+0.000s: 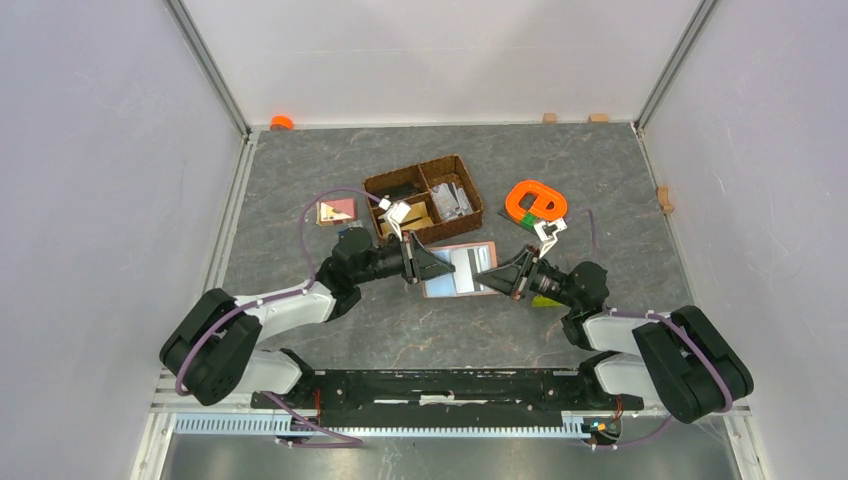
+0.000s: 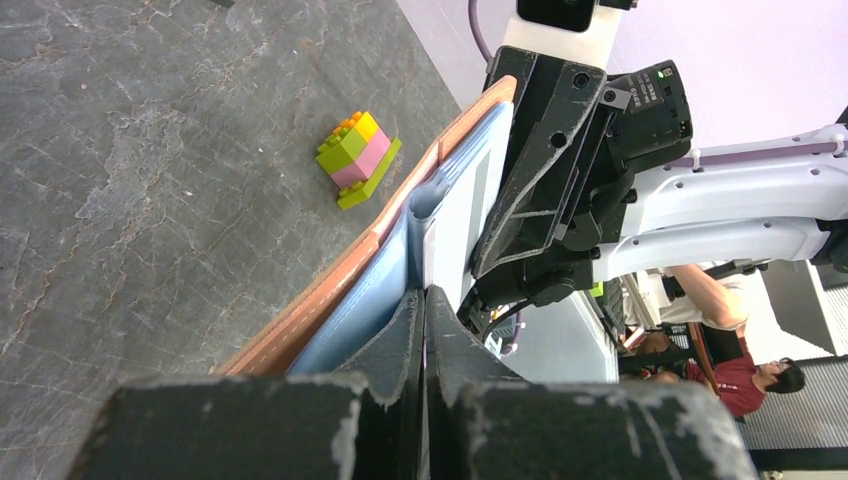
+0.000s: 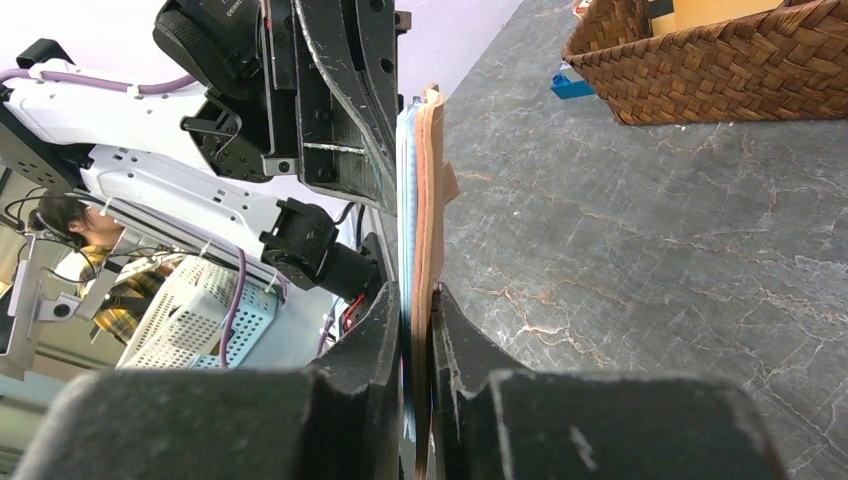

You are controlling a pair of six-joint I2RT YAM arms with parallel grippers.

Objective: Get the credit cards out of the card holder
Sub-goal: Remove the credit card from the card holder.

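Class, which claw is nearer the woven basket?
Left. The left claw sits just in front of the woven basket; the right claw is farther off, toward its right.

No word, number or brand can be read anywhere. In the left wrist view, upper right, a black label [image 2: 655,88] on the facing arm's dark wrist housing [image 2: 560,170] bears small white print, too fine to make out. At the top left of the right wrist view, similar white lettering [image 3: 232,8] is cut off and blurred.
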